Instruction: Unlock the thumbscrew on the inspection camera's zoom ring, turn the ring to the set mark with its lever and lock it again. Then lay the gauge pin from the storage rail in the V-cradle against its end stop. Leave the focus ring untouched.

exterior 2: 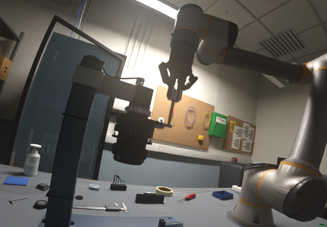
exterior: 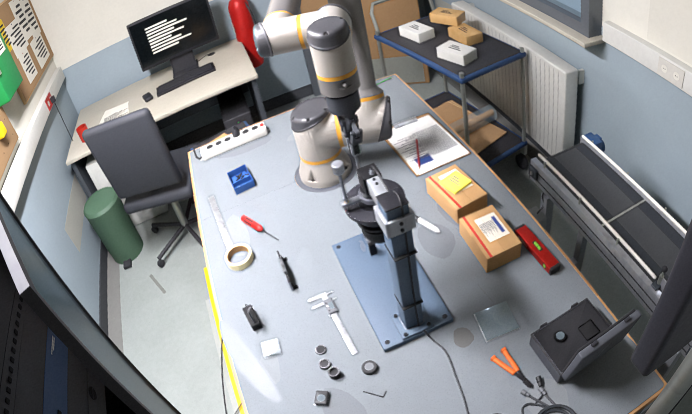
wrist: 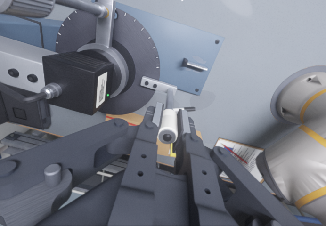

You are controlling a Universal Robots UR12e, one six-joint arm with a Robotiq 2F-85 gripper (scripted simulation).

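At the middle of the bench the inspection camera [exterior: 384,198] hangs from a grey post on a blue base plate [exterior: 390,288], lens pointing down. The zoom ring's lever [wrist: 168,125], an upright rod with a white grip, is clamped in my gripper [wrist: 169,120], which is closed around the grip just above the graduated dial [wrist: 131,56]. A second lever with a round knob [exterior: 336,166] sticks up to the left. A knurled thumbscrew [wrist: 22,6] shows at the top left of the wrist camera. A pin [wrist: 195,65] lies on the base plate.
Behind the camera stands my arm's base [exterior: 317,149], with a clipboard [exterior: 426,144] to its right. Two cardboard boxes [exterior: 472,216] sit right of the post. Calipers [exterior: 333,319], a tape roll [exterior: 239,256] and a red screwdriver [exterior: 256,225] lie left of the plate.
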